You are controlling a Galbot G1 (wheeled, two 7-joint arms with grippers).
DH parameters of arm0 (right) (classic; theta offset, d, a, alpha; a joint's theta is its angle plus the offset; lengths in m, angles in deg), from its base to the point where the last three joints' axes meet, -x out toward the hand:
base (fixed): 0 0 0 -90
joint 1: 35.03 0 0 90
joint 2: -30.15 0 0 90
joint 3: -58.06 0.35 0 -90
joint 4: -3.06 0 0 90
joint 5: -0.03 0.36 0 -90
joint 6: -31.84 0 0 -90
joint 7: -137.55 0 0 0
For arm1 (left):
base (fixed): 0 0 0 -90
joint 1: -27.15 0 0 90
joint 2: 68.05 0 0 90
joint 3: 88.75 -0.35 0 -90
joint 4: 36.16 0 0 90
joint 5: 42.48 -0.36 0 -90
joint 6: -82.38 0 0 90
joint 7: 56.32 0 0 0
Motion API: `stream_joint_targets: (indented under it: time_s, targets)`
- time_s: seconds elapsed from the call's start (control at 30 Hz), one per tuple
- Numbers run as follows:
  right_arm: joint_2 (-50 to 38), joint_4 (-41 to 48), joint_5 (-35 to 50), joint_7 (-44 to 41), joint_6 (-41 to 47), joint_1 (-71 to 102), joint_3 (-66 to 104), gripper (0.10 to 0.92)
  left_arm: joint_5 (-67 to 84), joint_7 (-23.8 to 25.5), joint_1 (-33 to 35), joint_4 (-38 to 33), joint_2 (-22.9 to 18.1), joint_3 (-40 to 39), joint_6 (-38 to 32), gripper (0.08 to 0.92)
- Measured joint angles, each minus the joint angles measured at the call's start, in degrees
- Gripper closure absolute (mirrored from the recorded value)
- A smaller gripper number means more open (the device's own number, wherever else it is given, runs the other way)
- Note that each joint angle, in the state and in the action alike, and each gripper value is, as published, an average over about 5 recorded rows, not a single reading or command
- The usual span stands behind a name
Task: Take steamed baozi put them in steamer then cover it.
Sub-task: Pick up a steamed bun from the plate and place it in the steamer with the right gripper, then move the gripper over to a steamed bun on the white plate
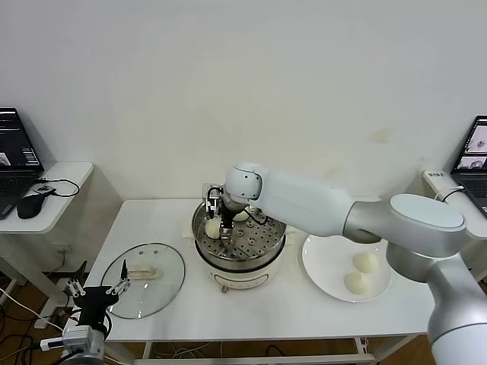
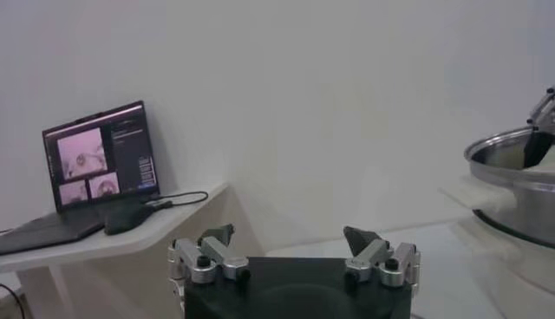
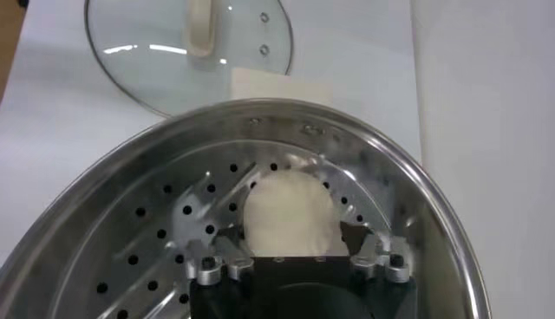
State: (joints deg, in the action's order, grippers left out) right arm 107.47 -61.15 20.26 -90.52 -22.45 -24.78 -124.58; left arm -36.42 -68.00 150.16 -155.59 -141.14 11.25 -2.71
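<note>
Head view: two baozi in steamer; two on plate.

The bench is viewed from above and in front by the head camera, with the steamer near centre and the cover at about eight o'clock of it. A low, level view toward a laptop is given by the left wrist camera. The steamer's perforated floor is seen close, straight down, by the right wrist camera; steamer and cover are shared with the head view.
</note>
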Motion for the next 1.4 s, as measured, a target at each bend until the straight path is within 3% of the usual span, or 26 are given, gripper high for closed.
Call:
stream_joint_targets:
  time_s: [0.3,0.73,1.03,1.4]
  targets:
    - [-10.3,-8.4,-1.1,-7.5,-5.8,-7.4,-1.6,0.202,0.0,0.0,0.1,-0.3,0.7,0.1,0.0,0.177]
    - [-34.8,-21.4,-11.0,-17.4,-17.1,-9.5,-1.1,0.203,-0.4,-0.1,0.4,-1.4,1.7,-0.8,-0.2,0.177]
    - [-47.1,-25.0,-20.0,-19.3,-22.7,0.7,5.2,0.203,-1.0,0.0,0.9,-1.4,1.5,-1.2,-0.2,0.177]
    - [-51.6,-24.7,-28.1,-19.0,-25.4,19.8,18.5,0.203,-2.1,0.2,2.0,-1.6,1.0,-1.6,-0.2,0.177]
